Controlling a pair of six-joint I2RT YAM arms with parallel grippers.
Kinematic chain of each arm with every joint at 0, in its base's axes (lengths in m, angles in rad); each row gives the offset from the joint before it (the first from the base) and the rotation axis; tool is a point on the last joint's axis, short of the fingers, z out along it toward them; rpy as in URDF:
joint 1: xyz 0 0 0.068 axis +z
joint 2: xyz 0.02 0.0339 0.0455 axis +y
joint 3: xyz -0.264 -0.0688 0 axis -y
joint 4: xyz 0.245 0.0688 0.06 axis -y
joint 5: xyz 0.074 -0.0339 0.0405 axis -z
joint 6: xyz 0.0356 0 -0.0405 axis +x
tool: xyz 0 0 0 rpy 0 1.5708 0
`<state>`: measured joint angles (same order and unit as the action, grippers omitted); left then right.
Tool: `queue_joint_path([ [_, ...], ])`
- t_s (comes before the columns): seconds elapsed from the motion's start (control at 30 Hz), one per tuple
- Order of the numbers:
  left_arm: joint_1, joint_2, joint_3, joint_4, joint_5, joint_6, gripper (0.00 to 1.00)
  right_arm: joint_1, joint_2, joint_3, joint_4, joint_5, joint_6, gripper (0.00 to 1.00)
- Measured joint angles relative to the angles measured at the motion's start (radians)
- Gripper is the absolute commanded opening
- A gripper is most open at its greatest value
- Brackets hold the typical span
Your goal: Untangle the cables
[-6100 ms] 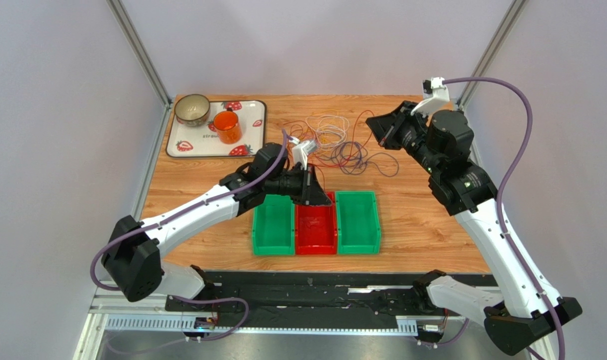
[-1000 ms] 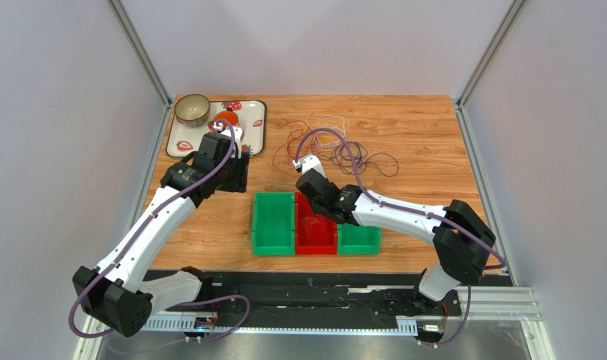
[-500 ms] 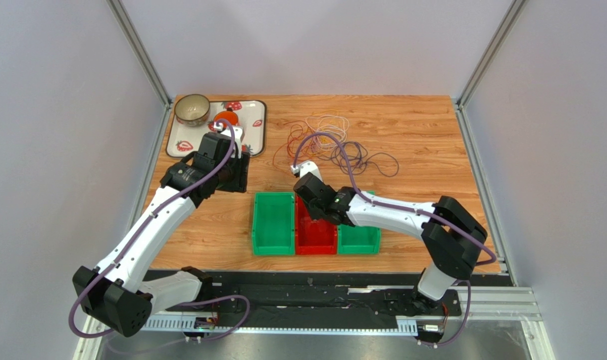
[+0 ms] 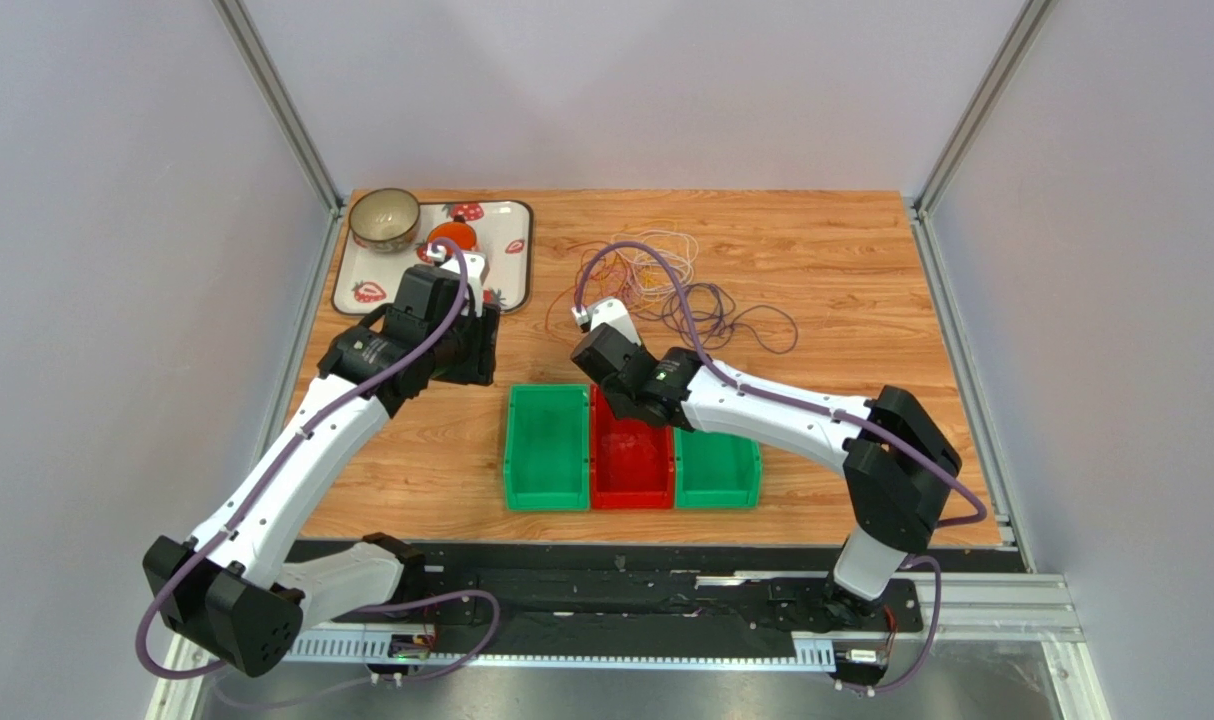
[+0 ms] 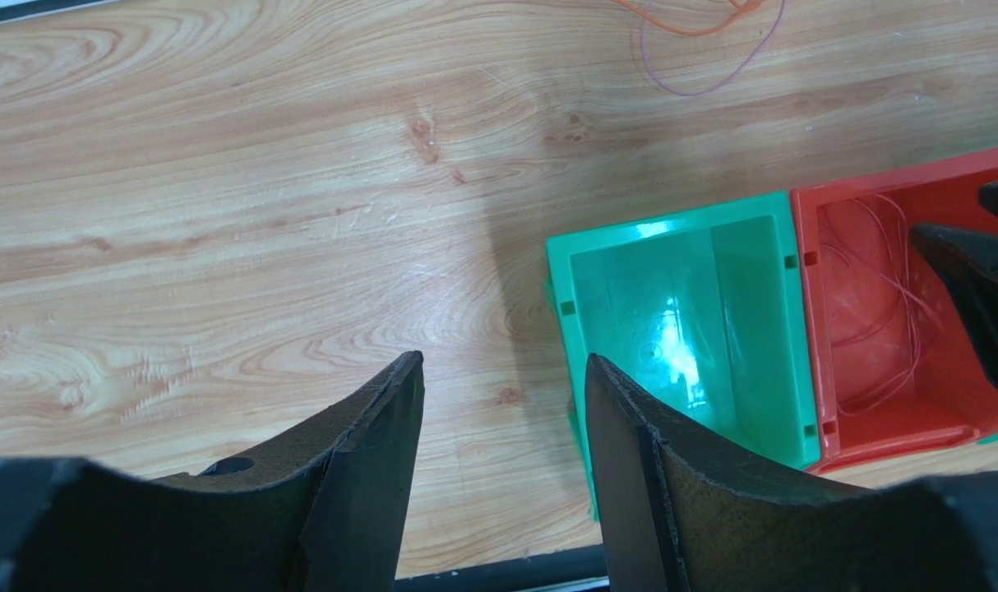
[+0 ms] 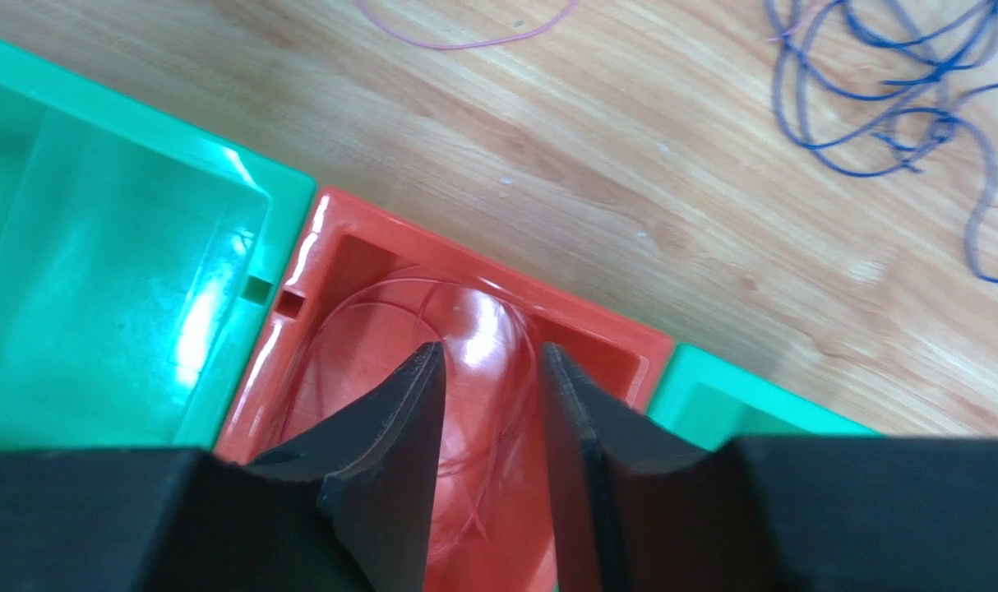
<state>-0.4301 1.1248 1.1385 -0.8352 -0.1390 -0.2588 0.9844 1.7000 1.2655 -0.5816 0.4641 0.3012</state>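
Red bin (image 6: pixel 344 228): holds one coiled red cable (image 6: pixel 381 284), apparently colour-sorted. Right end effector (image 6: pixel 492 358) above it, spread, empty. Left end effector (image 5: pixel 504 370) well left of it, spread, idle. Other cables (image 4: pixel 673 293) lie tangled beyond it on the desk (image 4: pixel 854 255).

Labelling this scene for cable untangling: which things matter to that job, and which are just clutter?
Job: tangled cables; red cable in red bin; green bins, probably.
Lying about: tray, bowl, orange cup.

A lab test cell: plain grey walls (image 4: pixel 102 300), aluminium frame posts (image 4: pixel 280 105).
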Motion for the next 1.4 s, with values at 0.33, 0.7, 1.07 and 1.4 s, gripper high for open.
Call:
queue_joint_path([
  [0.33, 0.0, -0.012, -0.002, 0.002, 0.003, 0.0, 0.59, 0.0, -0.002, 0.057, -0.096, 0.059, -0.015, 0.44],
  [0.7, 0.0, -0.018, -0.002, 0.002, 0.008, 0.0, 0.59, -0.102, 0.002, 0.182, -0.113, -0.021, -0.002, 0.41],
  [1.07, 0.0, -0.018, -0.002, 0.002, 0.018, 0.0, 0.57, -0.255, 0.262, 0.546, -0.079, -0.222, 0.017, 0.36],
  [1.4, 0.0, -0.008, -0.002, 0.001, -0.008, 0.001, 0.57, -0.349, 0.509, 0.847, -0.057, -0.378, 0.088, 0.38],
])
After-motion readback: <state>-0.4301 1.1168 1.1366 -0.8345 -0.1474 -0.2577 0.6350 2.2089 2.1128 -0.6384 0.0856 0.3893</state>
